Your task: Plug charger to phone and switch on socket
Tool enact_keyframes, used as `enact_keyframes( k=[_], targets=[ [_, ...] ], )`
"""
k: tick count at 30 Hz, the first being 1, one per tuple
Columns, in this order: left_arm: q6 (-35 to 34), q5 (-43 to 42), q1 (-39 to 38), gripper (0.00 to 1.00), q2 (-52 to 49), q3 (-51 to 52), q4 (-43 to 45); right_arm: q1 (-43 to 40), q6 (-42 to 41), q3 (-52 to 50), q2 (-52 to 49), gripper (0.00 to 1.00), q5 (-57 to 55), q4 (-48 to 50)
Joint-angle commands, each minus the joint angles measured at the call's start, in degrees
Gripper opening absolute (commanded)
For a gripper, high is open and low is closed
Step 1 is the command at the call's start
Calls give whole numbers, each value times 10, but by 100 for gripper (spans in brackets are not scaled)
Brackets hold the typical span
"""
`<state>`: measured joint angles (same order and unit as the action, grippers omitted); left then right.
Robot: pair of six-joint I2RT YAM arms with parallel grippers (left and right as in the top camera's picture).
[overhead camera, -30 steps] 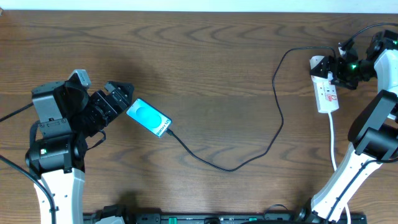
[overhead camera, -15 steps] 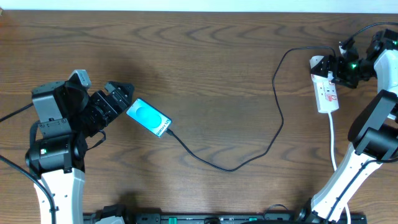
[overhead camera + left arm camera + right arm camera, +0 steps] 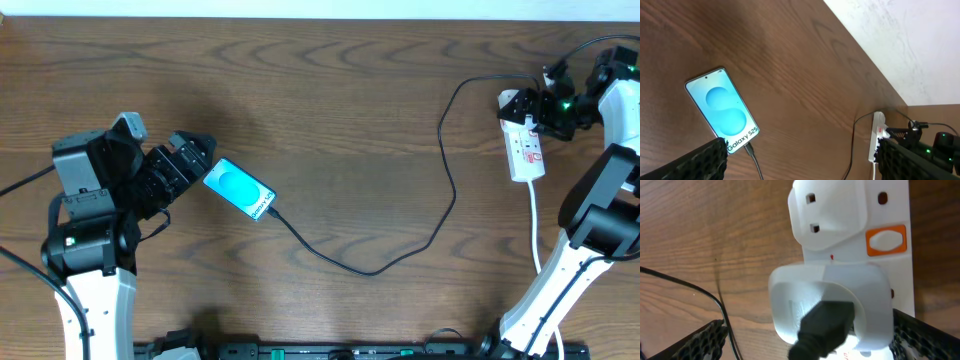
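Observation:
The phone (image 3: 240, 190) lies flat at the left with its cyan screen lit; it also shows in the left wrist view (image 3: 722, 110). The black charger cable (image 3: 372, 271) has its plug tip (image 3: 748, 148) set against the phone's bottom edge and runs in a loop to the socket (image 3: 528, 160) at the far right. My left gripper (image 3: 198, 165) is open and empty well above the table. My right gripper (image 3: 533, 112) is open over the socket's top end, its fingers either side of the white adapter (image 3: 830, 295) that carries a black plug (image 3: 826, 324). An orange switch (image 3: 885, 240) sits beside the free outlet.
The socket's thick white cord (image 3: 536, 225) runs toward the front edge beside my right arm. A pale wall edge (image 3: 900, 45) borders the table's far side. The cable loop crosses the table's middle.
My right gripper has shifted very slightly toward the far edge over the socket. The phone, the cable and the left arm have not moved.

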<state>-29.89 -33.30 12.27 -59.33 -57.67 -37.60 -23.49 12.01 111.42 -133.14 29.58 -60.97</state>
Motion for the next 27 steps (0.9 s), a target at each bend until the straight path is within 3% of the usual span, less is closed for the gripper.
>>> enact_keyframes(
  k=[1, 27],
  targets=[
    [12, -5, 2, 95, -8, -2, -6, 23, -17, -8, -12, 99, 20, -2],
    [12, -5, 2, 95, -9, -2, -12, 25, -43, 16, -11, 99, -47, -20]
  ],
)
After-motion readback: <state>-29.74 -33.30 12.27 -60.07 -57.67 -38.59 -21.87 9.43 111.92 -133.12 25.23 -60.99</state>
